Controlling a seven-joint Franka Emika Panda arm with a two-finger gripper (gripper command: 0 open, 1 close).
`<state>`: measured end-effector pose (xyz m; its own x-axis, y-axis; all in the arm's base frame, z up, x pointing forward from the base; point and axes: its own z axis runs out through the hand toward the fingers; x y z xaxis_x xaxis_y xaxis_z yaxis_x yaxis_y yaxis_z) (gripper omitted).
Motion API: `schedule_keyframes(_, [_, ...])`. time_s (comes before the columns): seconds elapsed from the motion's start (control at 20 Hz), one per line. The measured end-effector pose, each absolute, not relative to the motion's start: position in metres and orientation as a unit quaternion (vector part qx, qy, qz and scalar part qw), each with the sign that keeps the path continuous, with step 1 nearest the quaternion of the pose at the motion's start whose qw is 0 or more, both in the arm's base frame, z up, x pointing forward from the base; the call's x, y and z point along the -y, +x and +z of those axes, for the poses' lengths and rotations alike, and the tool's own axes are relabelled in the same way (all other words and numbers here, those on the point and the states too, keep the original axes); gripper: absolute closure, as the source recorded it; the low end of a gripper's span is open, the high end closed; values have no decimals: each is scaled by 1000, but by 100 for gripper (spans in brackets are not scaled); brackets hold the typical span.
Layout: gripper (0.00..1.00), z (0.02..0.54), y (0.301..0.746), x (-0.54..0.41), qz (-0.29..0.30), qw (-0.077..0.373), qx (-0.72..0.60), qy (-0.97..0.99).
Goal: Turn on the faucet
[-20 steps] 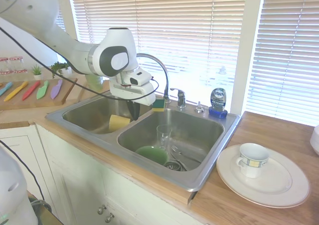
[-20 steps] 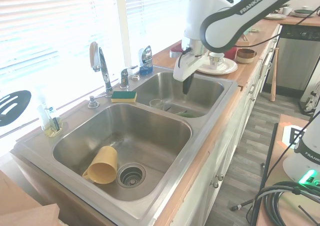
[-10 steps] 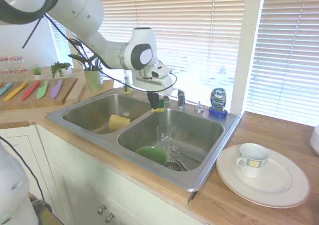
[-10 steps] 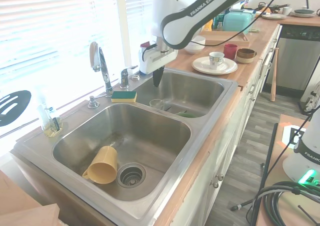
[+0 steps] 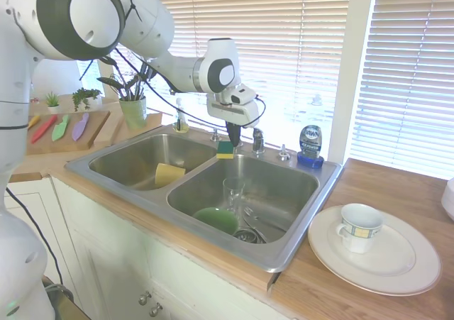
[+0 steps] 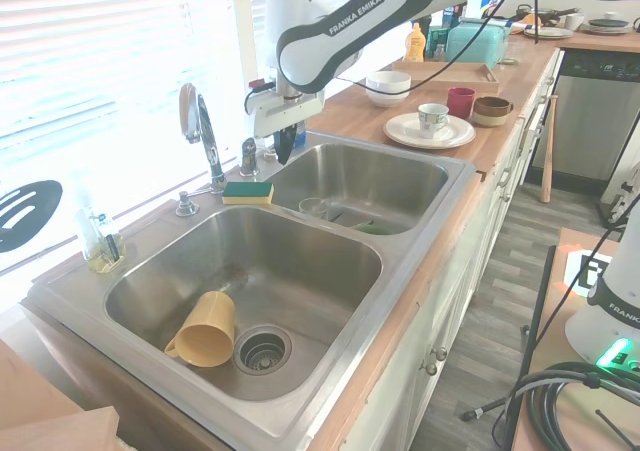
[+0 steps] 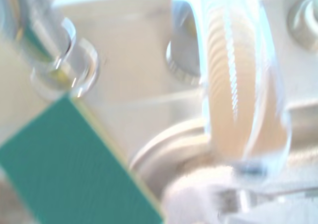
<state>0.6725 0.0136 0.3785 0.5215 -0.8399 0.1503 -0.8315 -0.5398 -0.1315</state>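
The chrome faucet stands on the sink's back ledge. Its tall gooseneck spout point(image 6: 203, 131) rises left of its short lever handle point(image 6: 248, 157). In the first exterior view the handle point(image 5: 257, 140) shows just right of my gripper point(image 5: 233, 140), while the spout is mostly hidden behind the arm. My gripper point(image 6: 282, 154) points down with its dark fingers together, shut and holding nothing. It hangs close beside the handle, over the ledge, apart from it. The wrist view shows the blurred chrome handle point(image 7: 233, 85) close up.
A green and yellow sponge point(image 5: 225, 150) lies on the ledge below the gripper. The blue soap bottle point(image 5: 310, 144) stands further right. In the basins are a yellow cup point(image 6: 205, 329), a glass point(image 5: 233, 191) and a green bowl point(image 5: 216, 219). A plate point(image 5: 397, 263) with a mug point(image 5: 360, 228) sits on the counter.
The arm has swung from above the basins to the back of the sink. The gripper has gone from over the divider to right beside the faucet's lever handle.
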Motion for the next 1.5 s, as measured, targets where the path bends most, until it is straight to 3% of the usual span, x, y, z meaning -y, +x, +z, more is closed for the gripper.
schedule_keyframes(0.7, [100,393,685,-18,-164,43,-499,-850])
schedule_keyframes(1.15, [100,411,670,-18,-234,66,-506,-828])
schedule_keyframes(1.5, [100,422,659,-14,-254,75,-504,-822])
